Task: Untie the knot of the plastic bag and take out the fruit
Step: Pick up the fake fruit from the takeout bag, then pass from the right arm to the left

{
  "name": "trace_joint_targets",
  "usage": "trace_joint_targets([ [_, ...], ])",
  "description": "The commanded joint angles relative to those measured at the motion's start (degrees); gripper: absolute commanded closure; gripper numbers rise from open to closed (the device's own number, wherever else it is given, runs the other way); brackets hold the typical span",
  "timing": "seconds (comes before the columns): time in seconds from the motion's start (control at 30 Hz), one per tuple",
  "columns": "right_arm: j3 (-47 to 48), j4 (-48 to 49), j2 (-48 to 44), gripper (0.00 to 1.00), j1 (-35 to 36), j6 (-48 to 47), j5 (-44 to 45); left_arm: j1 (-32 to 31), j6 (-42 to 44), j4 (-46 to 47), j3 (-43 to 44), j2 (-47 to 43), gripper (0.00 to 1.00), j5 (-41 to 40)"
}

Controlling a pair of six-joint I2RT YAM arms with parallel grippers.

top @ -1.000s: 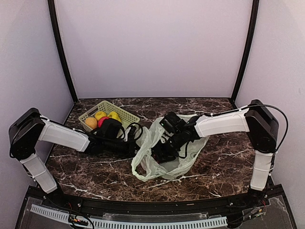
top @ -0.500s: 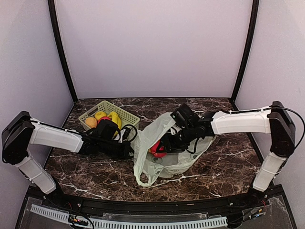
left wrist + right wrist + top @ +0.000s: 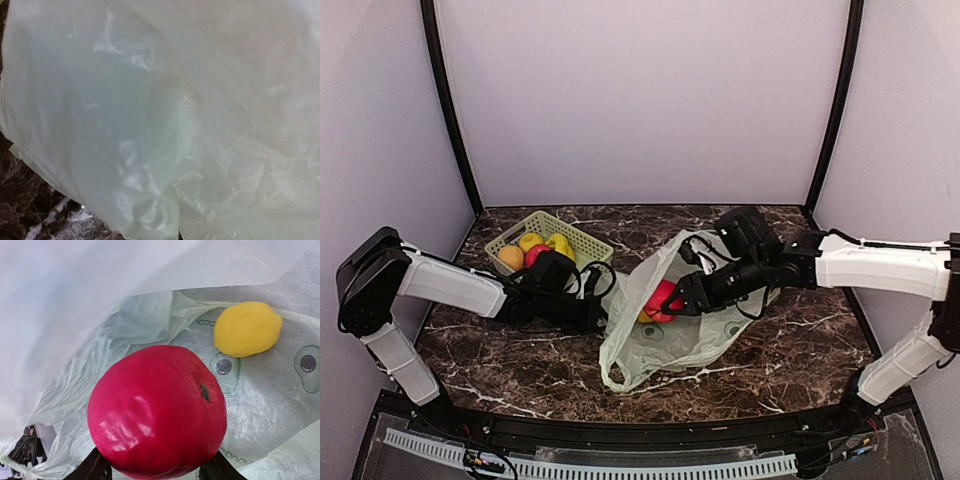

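Plastic bag (image 3: 660, 345) holds red apple (image 3: 157, 410) pinched by right pincer (image 3: 678, 303); left pincer (image 3: 598, 312) pressed together, seemingly on its edge.

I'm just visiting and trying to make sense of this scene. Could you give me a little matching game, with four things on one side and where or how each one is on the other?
Things:
1 red apple
2 yellow fruit
3 basket
4 left gripper

Place or state:
A lying inside the bag
B shut on the bag's edge
C held by the right gripper
D standing at the far left of the table

Pairs: 1-C, 2-A, 3-D, 4-B
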Motion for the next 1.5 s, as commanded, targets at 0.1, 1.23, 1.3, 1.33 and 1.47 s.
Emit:
trace_joint_targets([
  [0.1,-2.86,4.69,-9.47,0.72,-0.06,-3.78,-9.81,0.42,-1.33,4.5,4.98,3.55,0.99,-2.13],
  [1.23,14.33,13.86,0.24,0.69,-0.82,-12.44,-19.36,1.66,21.6,-5.1,11.83,-32.08,0.01,13.65],
  [1.3,14.73,13.79,0.78,0.69,-0.86,-12.44,-20.07,1.31,20.79,-4.98,12.3,-30.79,0.01,14.07],
  [1.33,14.88,13.68,0.94,0.69,-0.86,-12.48,-20.33,1.25,20.58,-4.72,12.7,-29.81,0.01,14.79],
  [1.47,15.02,13.19,1.36,0.69,-0.86,-12.77,-20.87,0.4,19.79,-2.78,13.99,-26.71,0.01,18.02],
])
